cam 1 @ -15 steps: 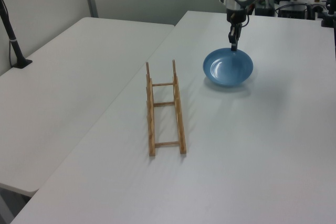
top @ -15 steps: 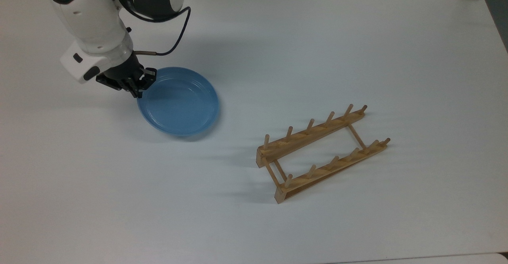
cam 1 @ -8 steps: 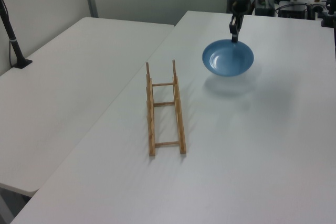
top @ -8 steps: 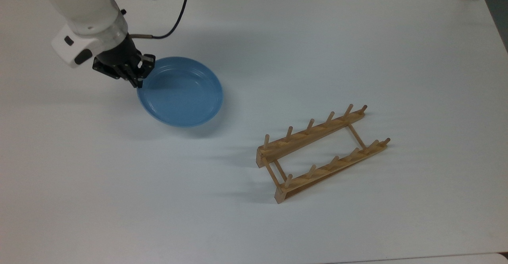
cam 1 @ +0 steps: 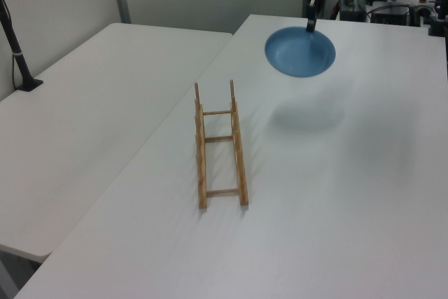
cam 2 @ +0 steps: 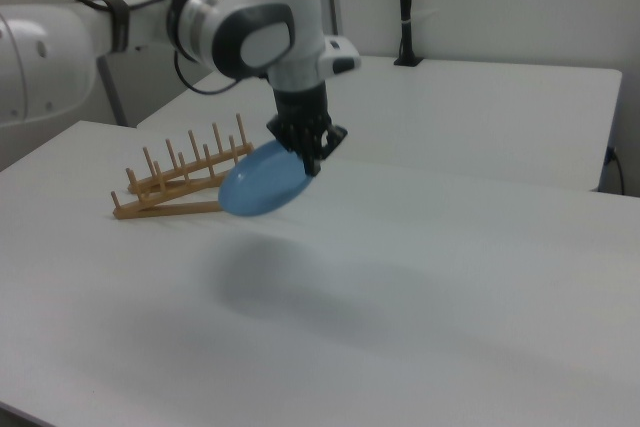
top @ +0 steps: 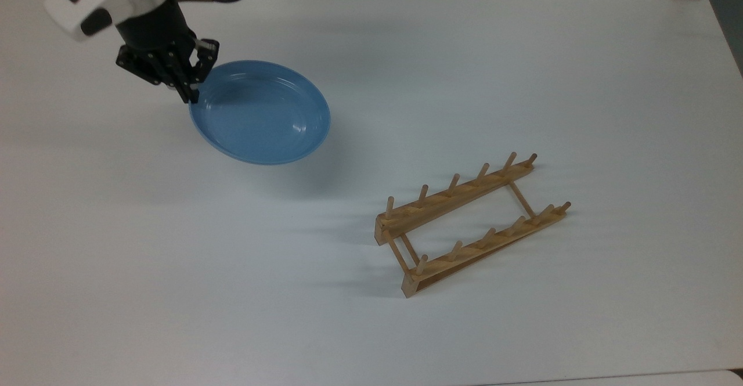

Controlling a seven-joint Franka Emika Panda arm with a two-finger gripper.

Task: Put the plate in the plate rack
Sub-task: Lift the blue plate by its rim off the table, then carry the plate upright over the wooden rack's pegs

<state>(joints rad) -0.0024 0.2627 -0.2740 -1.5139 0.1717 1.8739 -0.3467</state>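
Now the gripper (top: 191,87), clenched on the plate (top: 264,113) rim, had carried it higher off the table (top: 522,55); the plate rack (top: 470,223) sat unmoved.

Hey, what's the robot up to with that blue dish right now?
The arm's pincer grips the light-blue plate by its rim and holds it in the air above the white table, with its shadow below. The wooden plate rack stands apart with nothing in it, so the plate isn't placed yet.
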